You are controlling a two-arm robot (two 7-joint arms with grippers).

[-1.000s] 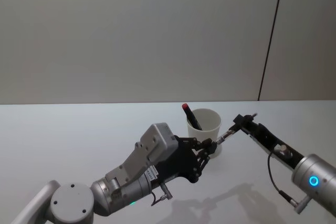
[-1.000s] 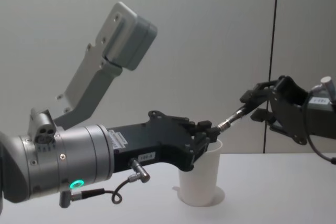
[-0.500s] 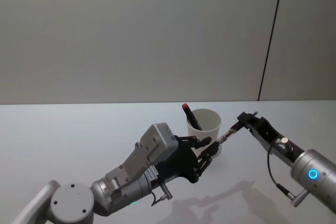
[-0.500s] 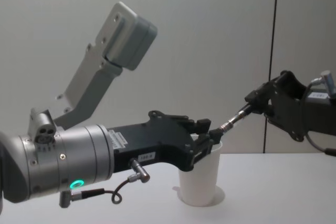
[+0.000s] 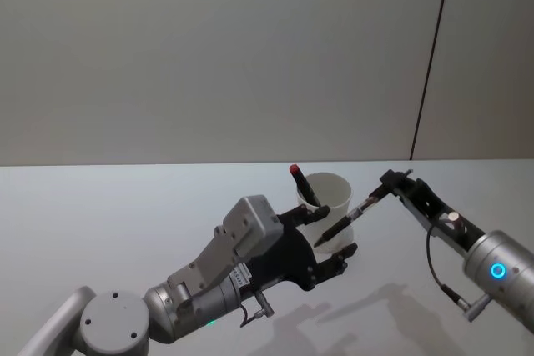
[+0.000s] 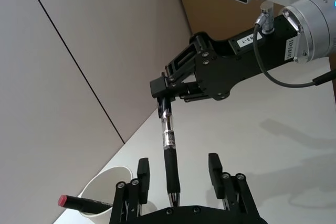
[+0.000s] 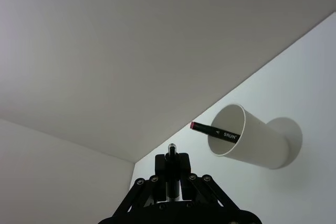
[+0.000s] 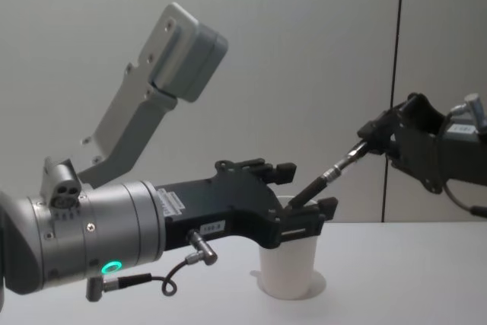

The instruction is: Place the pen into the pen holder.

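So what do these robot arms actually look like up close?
Both arms are rounded silver-grey metal tubes ending in black, angular grippers with thin linked fingers. The left gripper carries a grey boxy camera on a bracket, a green glowing ring and a looped black cable. The right gripper has a blue glowing ring, a small white label and a black cable.

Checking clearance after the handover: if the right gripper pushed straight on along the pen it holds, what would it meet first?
Probably the open left gripper: the pen, held at its top end by the right gripper, has its tip between the left fingers. The pen holder lies just beside that line, though depth is unclear.
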